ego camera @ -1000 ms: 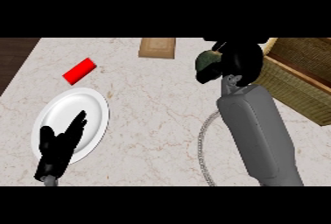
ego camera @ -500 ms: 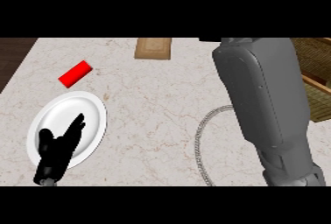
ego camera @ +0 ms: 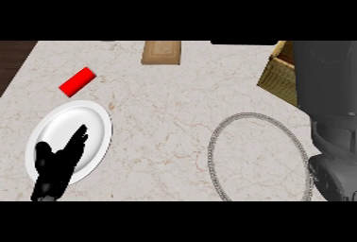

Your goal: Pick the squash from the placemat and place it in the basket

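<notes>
Head view, steep look down on a pale marbled stone counter (ego camera: 167, 118).

Near edge, left corner: black left hand (ego camera: 59, 163), fingers straight and relaxed, pointing up and slightly right, thumb off to the left. It shows over the lower part of a round white plate (ego camera: 87, 120); cannot tell whether it touches the plate or hangs above it. It holds nothing.

Near edge, right side: grey right forearm (ego camera: 327, 94) fills the right margin, running from the near edge up toward the far edge. The right hand is out of sight past the top of the view, so its fingers cannot be judged.

Right of centre, near half of the counter: thin round placemat with a pale beaded rim (ego camera: 233, 120), its centre looking the same as the counter. The forearm is just right of its right rim. Nothing shows lying on the visible part of the mat. The squash cannot be seen anywhere.

Left side, beyond the plate: small flat red block (ego camera: 77, 81), tilted, well apart from the plate rim.

Far edge, middle: tan wooden rectangular board (ego camera: 162, 52), cut by the top of the view.

Far right corner: woven wicker basket (ego camera: 279, 75), only a slice of its wall visible beside the forearm. Its inside is hidden.
</notes>
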Controlling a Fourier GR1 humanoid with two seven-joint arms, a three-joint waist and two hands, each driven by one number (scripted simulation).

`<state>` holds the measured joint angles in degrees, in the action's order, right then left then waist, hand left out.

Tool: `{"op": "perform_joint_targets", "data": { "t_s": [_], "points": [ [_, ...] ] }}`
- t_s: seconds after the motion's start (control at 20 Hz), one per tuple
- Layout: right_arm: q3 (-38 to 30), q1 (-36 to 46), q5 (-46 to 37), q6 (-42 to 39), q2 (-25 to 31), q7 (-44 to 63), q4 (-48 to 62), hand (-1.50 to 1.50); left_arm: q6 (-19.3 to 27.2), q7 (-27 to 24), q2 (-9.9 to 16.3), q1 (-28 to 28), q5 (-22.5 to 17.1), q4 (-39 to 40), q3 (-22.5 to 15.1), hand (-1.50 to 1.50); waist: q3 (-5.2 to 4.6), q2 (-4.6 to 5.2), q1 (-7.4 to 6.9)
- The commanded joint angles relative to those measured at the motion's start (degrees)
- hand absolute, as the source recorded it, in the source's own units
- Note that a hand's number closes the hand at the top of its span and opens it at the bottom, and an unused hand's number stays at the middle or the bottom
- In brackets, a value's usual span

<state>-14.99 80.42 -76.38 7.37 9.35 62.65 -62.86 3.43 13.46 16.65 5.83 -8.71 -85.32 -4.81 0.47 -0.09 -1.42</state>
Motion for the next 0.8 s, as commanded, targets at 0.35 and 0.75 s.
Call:
{"op": "perform_joint_targets", "data": {
  "t_s": [0.35, 0.75],
  "points": [
    [-7.68, 3.41, 0.30, 2.44, 10.09, -2.14, 14.69, 1.50, -1.36, 1.64, -0.01, 2.64, -0.38, 2.56, 0.68, 0.00, -0.52, 0.55, -0.11],
    [-11.68, 0.39, 5.04, 8.37, 14.01, -9.61, 19.49, 1.50, -2.63, -0.16, -0.25, 1.99, 0.03, 5.67, 1.41, 0.00, -0.51, 0.76, -0.15]
  ]
}}
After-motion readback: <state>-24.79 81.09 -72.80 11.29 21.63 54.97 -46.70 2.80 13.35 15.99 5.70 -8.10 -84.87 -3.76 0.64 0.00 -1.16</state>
